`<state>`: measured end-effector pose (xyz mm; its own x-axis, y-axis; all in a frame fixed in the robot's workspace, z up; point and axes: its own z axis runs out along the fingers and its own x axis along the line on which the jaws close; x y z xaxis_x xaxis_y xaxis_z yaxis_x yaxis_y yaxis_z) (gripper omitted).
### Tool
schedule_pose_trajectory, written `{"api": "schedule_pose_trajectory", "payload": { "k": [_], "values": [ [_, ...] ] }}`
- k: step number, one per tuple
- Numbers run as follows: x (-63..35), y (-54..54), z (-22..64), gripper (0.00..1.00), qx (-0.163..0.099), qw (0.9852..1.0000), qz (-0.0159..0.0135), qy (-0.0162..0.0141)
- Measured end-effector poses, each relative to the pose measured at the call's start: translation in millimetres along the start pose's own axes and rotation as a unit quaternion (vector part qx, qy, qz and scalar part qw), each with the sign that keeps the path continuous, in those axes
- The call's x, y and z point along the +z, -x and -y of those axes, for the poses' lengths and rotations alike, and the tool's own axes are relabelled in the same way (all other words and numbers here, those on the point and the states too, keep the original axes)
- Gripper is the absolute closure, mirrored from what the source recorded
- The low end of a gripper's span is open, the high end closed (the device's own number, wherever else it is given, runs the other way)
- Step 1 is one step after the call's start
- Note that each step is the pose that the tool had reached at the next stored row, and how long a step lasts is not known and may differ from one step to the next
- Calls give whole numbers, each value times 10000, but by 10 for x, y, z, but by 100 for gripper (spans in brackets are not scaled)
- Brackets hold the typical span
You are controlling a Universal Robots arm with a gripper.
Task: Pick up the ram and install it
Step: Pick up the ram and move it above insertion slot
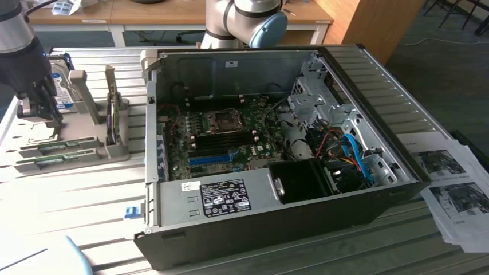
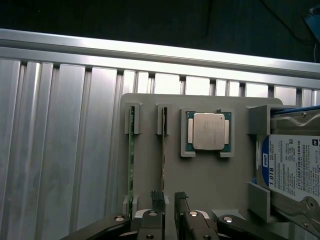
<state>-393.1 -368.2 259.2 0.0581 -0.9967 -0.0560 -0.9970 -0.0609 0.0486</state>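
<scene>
The ram (image 2: 163, 150) is a long, thin green circuit-board stick standing on edge in a slot of a grey holder tray (image 2: 210, 190). A second ram stick (image 2: 131, 150) stands parallel, just beside it. My gripper (image 2: 169, 197) hangs over the tray's end, its two black fingers (image 2: 181, 199) spread apart and gripping nothing. The ram's near end reaches one fingertip; I cannot tell whether it sits inside the gap. Everything rests on a ribbed aluminium table (image 2: 60, 150). Toward the exterior view's right stands an open computer case (image 1: 382, 86), motherboard (image 1: 221, 137) exposed, with printed sheets (image 1: 450, 189) beyond. On the tray, a labelled hard drive (image 2: 295, 170), then a square silver processor (image 2: 208, 131) between drive and ram.
</scene>
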Motion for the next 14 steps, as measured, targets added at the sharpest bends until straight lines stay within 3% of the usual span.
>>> {"api": "schedule_pose_trajectory", "payload": {
  "k": [9,14],
  "values": [
    [1,-3,-1,78,1,10000,0,-1],
    [-3,-58,-4,78,1,10000,-4,0]
  ]
}}
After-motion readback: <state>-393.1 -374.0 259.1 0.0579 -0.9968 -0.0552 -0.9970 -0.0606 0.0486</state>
